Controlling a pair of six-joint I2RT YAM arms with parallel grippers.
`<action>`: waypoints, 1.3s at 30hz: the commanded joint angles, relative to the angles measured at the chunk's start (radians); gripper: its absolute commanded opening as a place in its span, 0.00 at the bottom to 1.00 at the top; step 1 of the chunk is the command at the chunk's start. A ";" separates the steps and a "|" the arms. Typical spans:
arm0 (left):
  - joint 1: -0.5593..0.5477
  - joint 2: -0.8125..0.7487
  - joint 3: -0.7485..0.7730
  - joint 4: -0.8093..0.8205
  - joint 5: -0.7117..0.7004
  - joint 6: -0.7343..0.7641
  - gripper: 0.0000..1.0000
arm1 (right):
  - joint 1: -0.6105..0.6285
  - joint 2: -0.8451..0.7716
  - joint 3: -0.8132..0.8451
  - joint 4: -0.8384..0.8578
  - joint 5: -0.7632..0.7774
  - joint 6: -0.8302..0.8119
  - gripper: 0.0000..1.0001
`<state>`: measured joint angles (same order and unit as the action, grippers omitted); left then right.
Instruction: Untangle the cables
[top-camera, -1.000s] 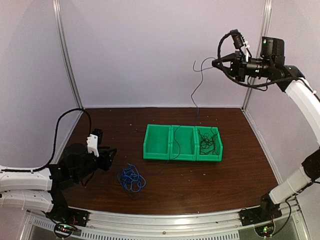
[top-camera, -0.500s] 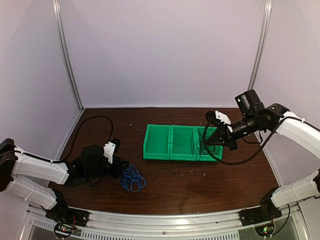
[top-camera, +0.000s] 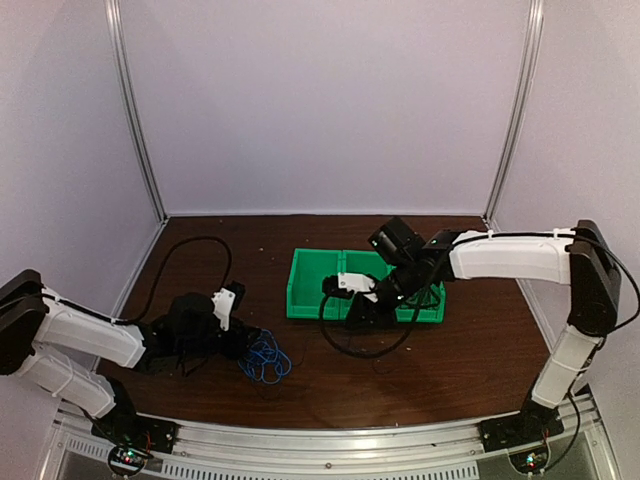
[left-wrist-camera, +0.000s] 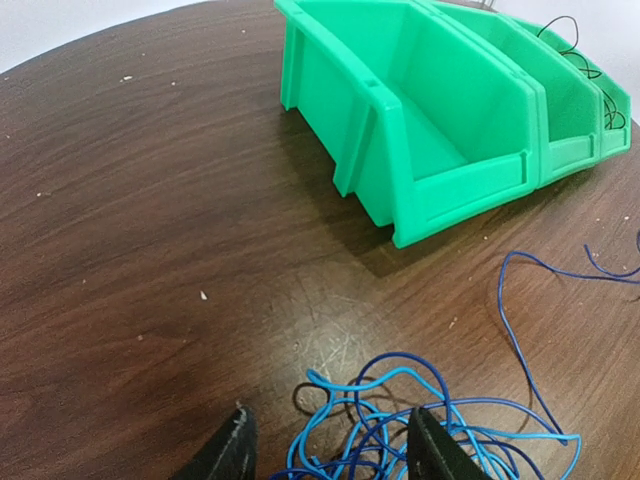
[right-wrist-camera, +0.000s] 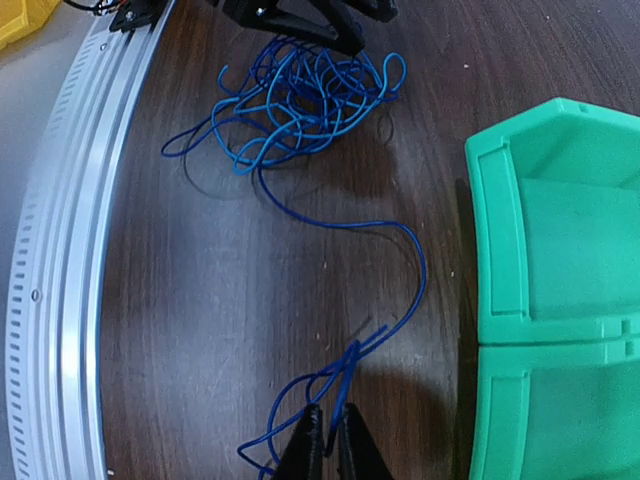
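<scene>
Tangle of thin blue cables (top-camera: 263, 357) lying on the dark wooden worktop (top-camera: 450, 360), off the near left corner of the green plastic three-compartment bin (top-camera: 305, 275). The left hand (left-wrist-camera: 332, 455), fingers apart, straddles the tangle. One strand (right-wrist-camera: 420, 270) trails towards the bin, ending at the right hand (right-wrist-camera: 327, 438), fingers almost together; grip cannot be told.

This is looking like a robotics lab, a closed test cell and not a home. Two white and black robot arms, the left arm (top-camera: 80, 335) and the right arm (top-camera: 510, 257), are standing on a metal rail (top-camera: 330, 440) at the near edge of a dark wooden table (top-camera: 450, 360). Plain pale walls (top-camera: 330, 100) with thin metal posts (top-camera: 135, 110) are closing the space on three sides. Green plastic bins (top-camera: 315, 285) are sitting in a row, and small lights (top-camera: 528, 461) are glowing at the arm bases.
</scene>
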<state>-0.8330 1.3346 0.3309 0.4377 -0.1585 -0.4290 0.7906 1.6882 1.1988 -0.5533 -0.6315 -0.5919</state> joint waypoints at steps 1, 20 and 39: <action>0.005 0.004 -0.014 0.029 -0.017 -0.029 0.52 | 0.050 0.112 0.109 0.088 -0.024 0.022 0.14; 0.005 -0.052 -0.082 0.018 -0.059 -0.063 0.51 | 0.185 0.400 0.318 0.043 -0.020 -0.088 0.49; 0.005 -0.088 -0.105 0.022 -0.073 -0.073 0.51 | 0.219 0.473 0.305 0.202 0.046 0.002 0.42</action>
<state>-0.8330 1.2610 0.2375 0.4393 -0.2131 -0.4931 1.0039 2.1490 1.5032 -0.4244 -0.6235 -0.6270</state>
